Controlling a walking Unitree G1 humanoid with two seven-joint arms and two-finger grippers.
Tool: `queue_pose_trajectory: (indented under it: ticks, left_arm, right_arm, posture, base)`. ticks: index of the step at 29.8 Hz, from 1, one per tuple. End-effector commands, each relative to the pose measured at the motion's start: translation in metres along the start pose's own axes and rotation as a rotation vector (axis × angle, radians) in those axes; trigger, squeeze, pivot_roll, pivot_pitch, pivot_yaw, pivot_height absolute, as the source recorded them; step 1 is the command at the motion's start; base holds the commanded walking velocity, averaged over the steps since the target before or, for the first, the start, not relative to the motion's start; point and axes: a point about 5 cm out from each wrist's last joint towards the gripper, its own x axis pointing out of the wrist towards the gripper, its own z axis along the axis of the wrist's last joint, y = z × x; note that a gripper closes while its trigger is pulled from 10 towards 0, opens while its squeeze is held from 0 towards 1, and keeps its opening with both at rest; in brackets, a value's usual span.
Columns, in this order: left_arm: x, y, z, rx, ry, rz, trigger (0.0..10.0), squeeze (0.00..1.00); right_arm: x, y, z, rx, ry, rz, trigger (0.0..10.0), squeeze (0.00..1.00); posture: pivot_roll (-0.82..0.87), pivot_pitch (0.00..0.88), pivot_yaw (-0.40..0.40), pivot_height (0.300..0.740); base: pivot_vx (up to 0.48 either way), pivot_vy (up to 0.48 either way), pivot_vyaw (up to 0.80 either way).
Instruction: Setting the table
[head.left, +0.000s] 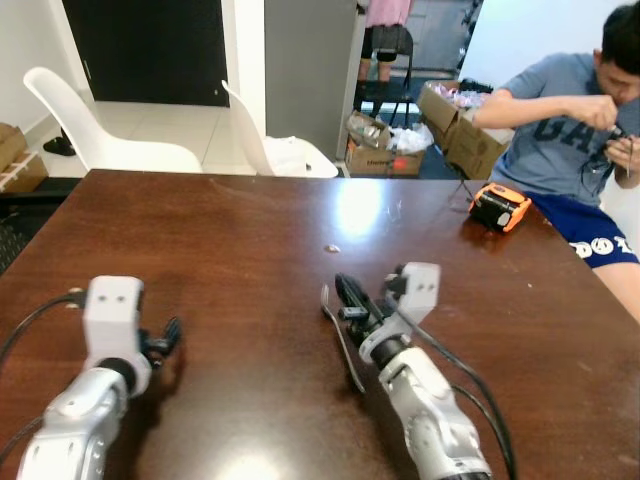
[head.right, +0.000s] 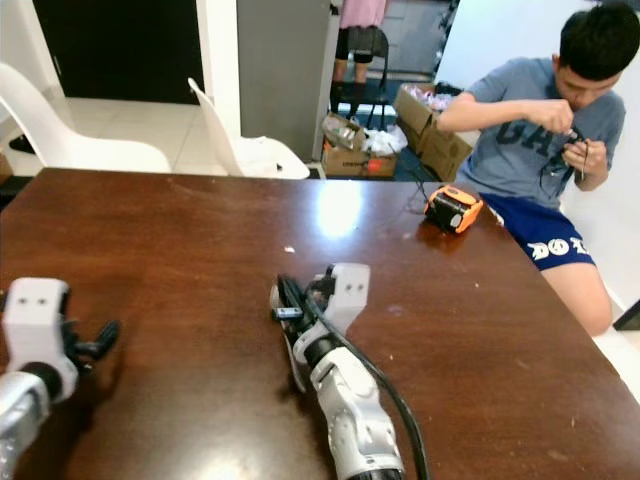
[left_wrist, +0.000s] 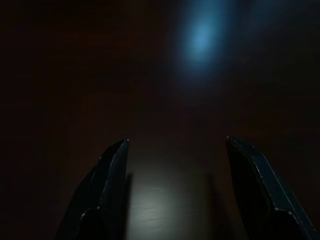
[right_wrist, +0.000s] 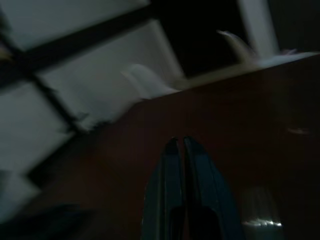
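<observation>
- 1 table (head.left: 250, 230)
- 2 white chairs (head.left: 100, 130) (head.left: 275, 150)
- 1 spoon (head.left: 340, 335)
- 1 orange gadget (head.left: 498, 207)
- 1 person (head.left: 570, 140), seated
- approx. 3 cardboard boxes (head.left: 385, 150)
- 2 robot grippers (head.left: 168, 335) (head.left: 348, 292)

The head views are bright and mostly sharp, with white glare on the polished desk (head.left: 250, 230) at upper centre and again at the bottom edge, and soft shadows under both arms. The left wrist view is very dark, with one bluish glint at upper centre. The right wrist view is dim and motion-blurred.
</observation>
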Motion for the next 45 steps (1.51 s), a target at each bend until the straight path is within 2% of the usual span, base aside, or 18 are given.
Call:
queue_pose_trajectory:
  ticks: [1,5,6,8,9,11,15,17,23,26,27,28,31,34,41,43,44,45]
  left_arm:
    - [-0.001,-0.005,0.000,-0.011,0.007,-0.015,10.0,0.00]
    - [0.002,-0.009,0.002,-0.019,-0.001,-0.029,10.0,0.00]
    - [0.003,-0.010,0.003,-0.019,-0.002,-0.031,10.0,0.00]
    - [0.003,-0.010,0.003,-0.019,-0.002,-0.031,10.0,0.00]
    - [0.004,-0.011,0.003,-0.016,-0.003,-0.031,10.0,0.00]
    - [0.004,-0.012,0.004,-0.014,-0.004,-0.032,10.0,0.00]
    - [0.005,-0.012,0.004,-0.009,-0.004,-0.034,10.0,0.00]
    - [0.005,-0.013,0.004,-0.009,-0.001,-0.038,10.0,0.00]
    - [0.005,-0.014,0.004,-0.008,0.001,-0.039,10.0,0.00]
    - [0.005,-0.014,0.005,-0.007,0.002,-0.040,10.0,0.00]
    - [0.005,-0.014,0.005,-0.005,0.003,-0.040,10.0,0.00]
    - [0.005,-0.014,0.005,-0.005,0.003,-0.040,10.0,0.00]
    - [0.005,-0.014,0.006,-0.003,0.003,-0.039,10.0,0.00]
    - [0.005,-0.014,0.006,-0.002,0.004,-0.037,10.0,0.00]
    - [0.004,-0.014,0.006,-0.004,0.005,-0.034,10.0,0.00]
    - [0.003,-0.014,0.005,-0.008,0.007,-0.030,10.0,0.00]
    - [0.003,-0.014,0.005,-0.008,0.007,-0.030,10.0,0.00]
    - [0.003,-0.014,0.005,-0.008,0.008,-0.030,10.0,0.00]
  right_arm:
    - [-0.005,0.008,-0.001,0.056,0.020,0.043,10.0,0.00]
    - [-0.013,0.010,-0.005,0.055,0.058,0.045,10.0,0.00]
    - [-0.016,0.000,-0.016,0.010,0.118,-0.018,10.0,0.00]
    - [-0.019,-0.007,-0.024,-0.025,0.162,-0.062,10.0,0.00]
    - [-0.025,-0.023,-0.037,-0.078,0.241,-0.166,10.0,1.00]
    - [-0.029,-0.037,-0.042,-0.060,0.289,-0.256,10.0,1.00]
    - [-0.030,-0.051,-0.043,-0.086,0.325,-0.336,10.0,1.00]
    - [-0.026,-0.057,-0.042,-0.040,0.333,-0.361,10.0,1.00]
    - [-0.010,-0.058,-0.037,0.020,0.288,-0.325,10.0,1.00]
    - [-0.002,-0.058,-0.040,0.027,0.308,-0.301,10.0,1.00]
    - [0.003,-0.059,-0.043,0.034,0.334,-0.284,10.0,0.28]
    - [0.005,-0.059,-0.045,0.037,0.350,-0.277,10.0,0.00]
    - [0.007,-0.060,-0.050,0.047,0.396,-0.270,10.0,0.00]
    - [0.006,-0.064,-0.064,0.007,0.508,-0.306,10.0,0.00]
    - [0.003,-0.068,-0.076,0.013,0.603,-0.343,10.0,0.00]
    - [-0.003,-0.068,-0.088,0.004,0.687,-0.349,2.1,0.00]
    - [-0.003,-0.068,-0.088,0.004,0.687,-0.349,2.1,0.00]
    - [-0.003,-0.068,-0.090,0.003,0.698,-0.348,0.0,0.00]
  posture:
    - [0.12,0.163,0.062,0.740]
    - [0.11,0.160,0.064,0.740]
    - [0.11,0.159,0.066,0.740]
    - [0.11,0.159,0.067,0.740]
    - [0.11,0.158,0.068,0.740]
    - [0.11,0.158,0.067,0.740]
    - [0.11,0.160,0.069,0.740]
    - [0.11,0.162,0.071,0.740]
    - [0.12,0.170,0.073,0.740]
    - [0.12,0.176,0.076,0.740]
    - [0.13,0.181,0.077,0.740]
    - [0.13,0.182,0.077,0.740]
    - [0.13,0.185,0.076,0.740]
    - [0.13,0.193,0.072,0.740]
    - [0.14,0.204,0.064,0.740]
    - [0.14,0.207,0.062,0.740]
    - [0.14,0.207,0.062,0.740]
    - [0.14,0.208,0.060,0.740]
  base:
    - [0.000,0.000,0.00]
    - [0.000,0.000,0.00]
    - [0.000,0.000,0.00]
    - [0.000,0.000,0.00]
    - [0.000,0.000,0.00]
    - [0.000,0.000,0.00]
    - [0.000,0.000,0.00]
    - [0.000,0.000,0.00]
    - [0.000,0.000,0.00]
    - [0.000,0.000,0.00]
    - [0.000,0.000,0.00]
    - [0.000,0.000,0.00]
    - [0.000,0.000,0.00]
    - [0.000,0.000,0.00]
    - [0.000,0.000,0.00]
    - [0.000,0.000,0.00]
    - [0.000,0.000,0.00]
    - [0.000,0.000,0.00]
